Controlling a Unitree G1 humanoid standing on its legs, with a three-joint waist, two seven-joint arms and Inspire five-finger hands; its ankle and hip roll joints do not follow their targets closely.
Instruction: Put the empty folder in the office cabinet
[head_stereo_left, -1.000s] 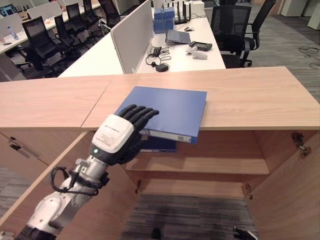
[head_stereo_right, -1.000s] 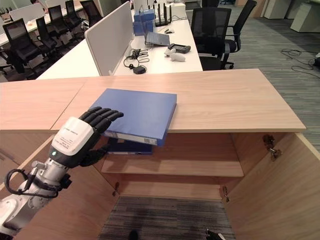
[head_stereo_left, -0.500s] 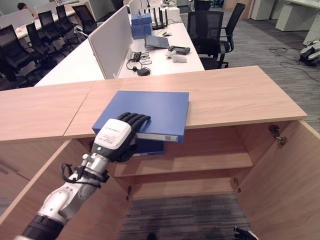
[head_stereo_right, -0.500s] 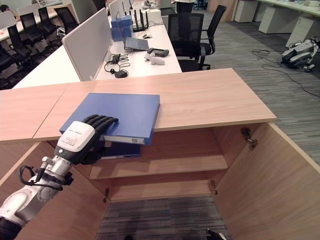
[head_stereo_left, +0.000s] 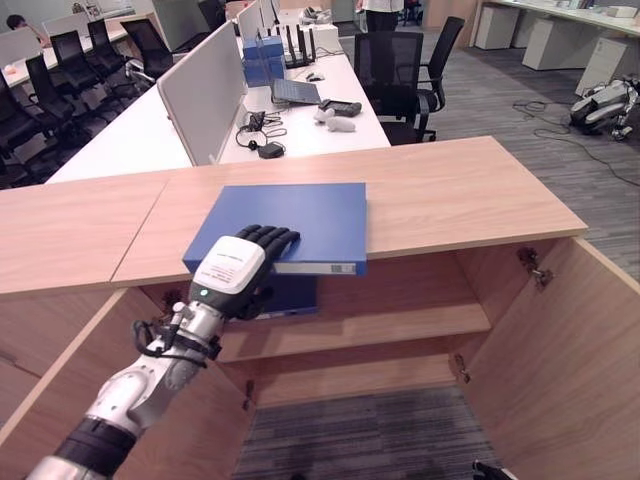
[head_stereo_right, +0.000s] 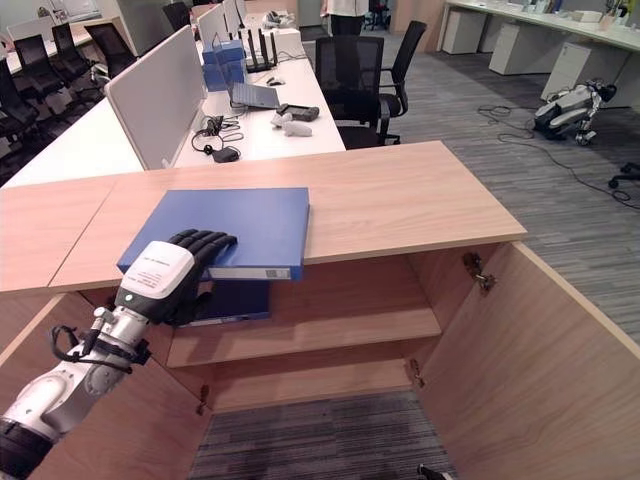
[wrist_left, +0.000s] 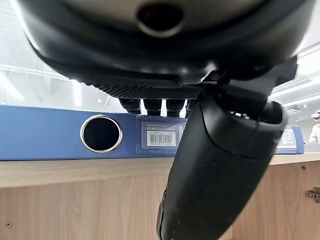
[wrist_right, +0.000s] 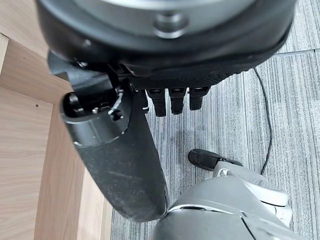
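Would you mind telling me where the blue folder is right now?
The blue folder lies flat on the cabinet top, its near edge overhanging the open cabinet, left of centre in the eye views. The left hand is open around that edge.

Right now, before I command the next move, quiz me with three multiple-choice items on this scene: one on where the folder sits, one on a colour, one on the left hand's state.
1. Where is the folder the left hand is on?
A. on the cabinet's top, overhanging its front edge
B. on the carpet
C. on the lower shelf

2. What colour is that folder?
A. red
B. blue
C. green

3. What is the left hand doing?
A. hanging open, clear of everything
B. curled shut on nothing
C. held open around the folder's edge

Answers: 1 A, the folder lies on the cabinet top with its spine past the edge. 2 B, its cover and spine are blue. 3 C, the left hand has fingers over the cover and the thumb below the spine.
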